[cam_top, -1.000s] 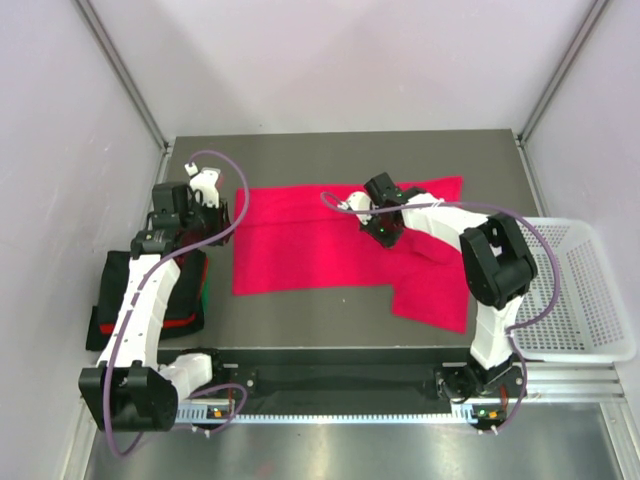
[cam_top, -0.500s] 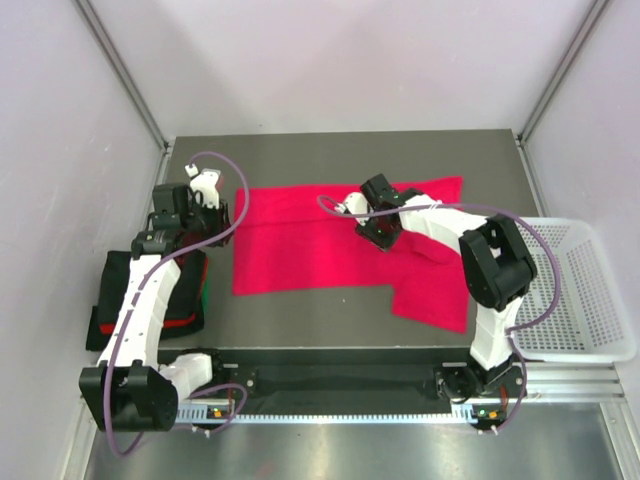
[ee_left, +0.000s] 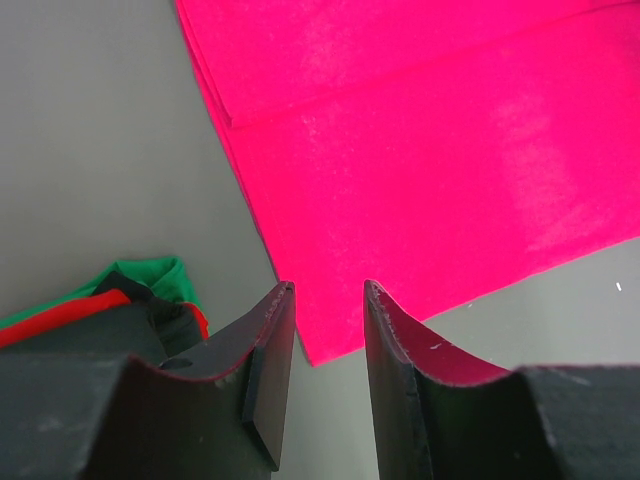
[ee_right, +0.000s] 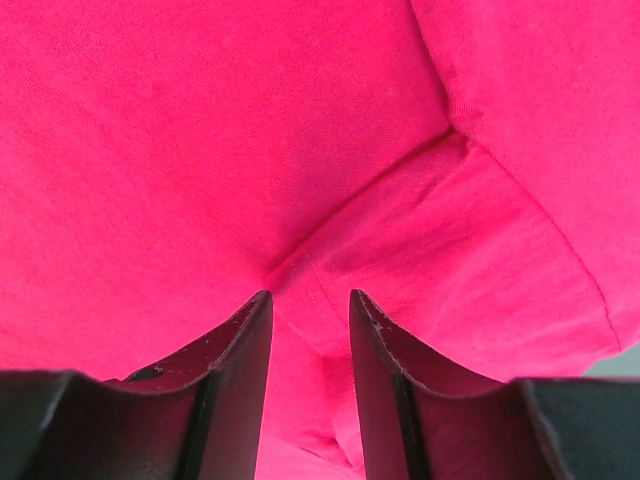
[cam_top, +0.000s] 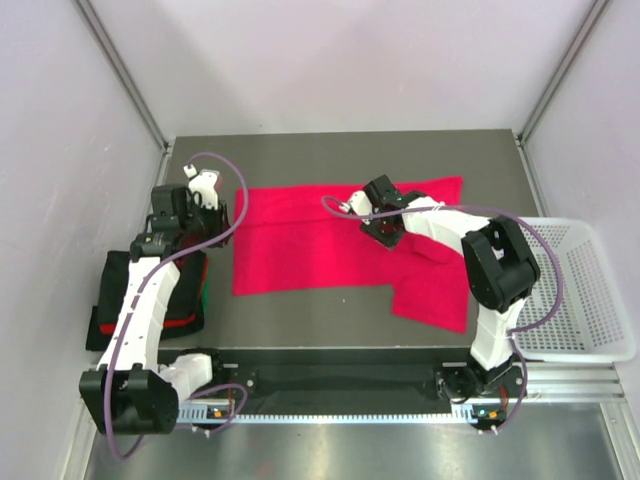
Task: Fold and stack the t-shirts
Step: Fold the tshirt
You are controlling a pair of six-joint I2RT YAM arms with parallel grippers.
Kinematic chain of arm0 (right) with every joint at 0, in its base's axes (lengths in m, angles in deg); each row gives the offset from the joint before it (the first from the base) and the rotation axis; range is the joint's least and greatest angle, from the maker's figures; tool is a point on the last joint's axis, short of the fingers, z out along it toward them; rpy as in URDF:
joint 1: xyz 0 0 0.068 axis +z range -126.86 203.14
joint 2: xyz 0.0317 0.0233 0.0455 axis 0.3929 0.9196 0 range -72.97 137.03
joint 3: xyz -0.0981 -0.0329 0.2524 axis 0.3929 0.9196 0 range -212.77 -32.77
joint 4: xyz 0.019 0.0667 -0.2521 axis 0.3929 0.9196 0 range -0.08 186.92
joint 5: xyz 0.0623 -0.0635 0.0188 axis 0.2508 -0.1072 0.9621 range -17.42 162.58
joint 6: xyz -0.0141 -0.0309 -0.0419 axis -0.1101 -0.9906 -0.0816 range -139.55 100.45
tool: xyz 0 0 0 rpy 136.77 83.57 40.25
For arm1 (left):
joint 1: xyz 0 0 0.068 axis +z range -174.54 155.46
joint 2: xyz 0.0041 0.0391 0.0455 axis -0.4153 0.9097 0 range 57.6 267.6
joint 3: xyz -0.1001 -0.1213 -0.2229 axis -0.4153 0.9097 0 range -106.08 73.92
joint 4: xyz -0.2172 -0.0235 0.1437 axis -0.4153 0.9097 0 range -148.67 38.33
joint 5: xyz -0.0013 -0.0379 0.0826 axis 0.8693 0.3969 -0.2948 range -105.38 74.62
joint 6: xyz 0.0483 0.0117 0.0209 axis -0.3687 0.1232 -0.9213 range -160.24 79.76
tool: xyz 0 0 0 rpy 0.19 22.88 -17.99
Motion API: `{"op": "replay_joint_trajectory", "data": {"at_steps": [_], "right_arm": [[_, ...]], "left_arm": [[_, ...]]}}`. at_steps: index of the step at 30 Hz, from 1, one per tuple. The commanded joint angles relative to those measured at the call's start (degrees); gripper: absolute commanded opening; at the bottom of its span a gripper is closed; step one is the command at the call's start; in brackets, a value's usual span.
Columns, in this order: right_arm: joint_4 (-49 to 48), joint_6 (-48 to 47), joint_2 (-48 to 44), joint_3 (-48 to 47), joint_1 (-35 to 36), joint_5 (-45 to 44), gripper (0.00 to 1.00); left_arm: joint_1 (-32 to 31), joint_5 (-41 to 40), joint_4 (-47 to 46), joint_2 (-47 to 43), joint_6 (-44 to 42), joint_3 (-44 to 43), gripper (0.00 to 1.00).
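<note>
The magenta shirt lies partly folded on the table. The pile of folded shirts sits just off its left edge, not touching. The right gripper hangs over its middle, fingers apart and gripping nothing. The left gripper hovers by its left edge, fingers apart and empty. A basket stands to its right.

The shirt is soft, matt magenta cloth, faintly creased. The pile is matt cloth too. The surface looks smooth, dull grey. The basket is white plastic mesh. The jaws are dark matt plastic, lightly scuffed.
</note>
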Motion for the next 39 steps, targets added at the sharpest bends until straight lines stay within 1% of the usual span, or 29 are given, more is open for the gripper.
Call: {"op": "replay_joint_trajectory", "data": {"at_steps": [1, 10, 19, 21, 22, 23, 25, 32, 39], "right_arm": [[-0.5, 0.6, 0.2, -1.3, -0.6, 1.3, 0.37], [0.1, 0.7, 0.6, -1.0, -0.7, 3.7, 0.37], [0.2, 0.8, 3.7, -2.4, -1.5, 2.6, 0.36], [0.3, 0.8, 4.0, -2.4, -1.7, 2.6, 0.32], [0.3, 0.8, 4.0, -2.3, -1.7, 2.5, 0.28], [0.3, 0.8, 3.9, -2.3, -1.7, 2.4, 0.2], [0.3, 0.9, 3.2, -2.3, -1.7, 2.3, 0.17], [1.0, 1.1, -0.3, -2.8, -1.1, 1.5, 0.17], [1.6, 0.9, -2.4, -2.8, 1.5, 0.7, 0.15]], "left_arm": [[0.6, 0.8, -3.4, -1.8, -0.6, 0.7, 0.39], [0.7, 1.3, -3.6, -1.4, -0.5, 0.8, 0.39], [0.8, 1.2, -3.6, -1.9, -0.5, 1.1, 0.39], [0.8, 1.3, -3.7, -1.8, -0.6, 1.1, 0.39], [0.8, 1.2, -3.7, -2.0, -0.5, 1.1, 0.39], [0.8, 1.4, -3.7, -1.8, -0.5, 1.1, 0.39], [0.9, 1.4, -3.6, -1.8, -0.6, 1.1, 0.39], [0.9, 1.6, -3.9, -1.8, -0.5, 1.2, 0.39], [1.0, 1.9, -3.9, -2.0, -0.5, 1.4, 0.39]]}}
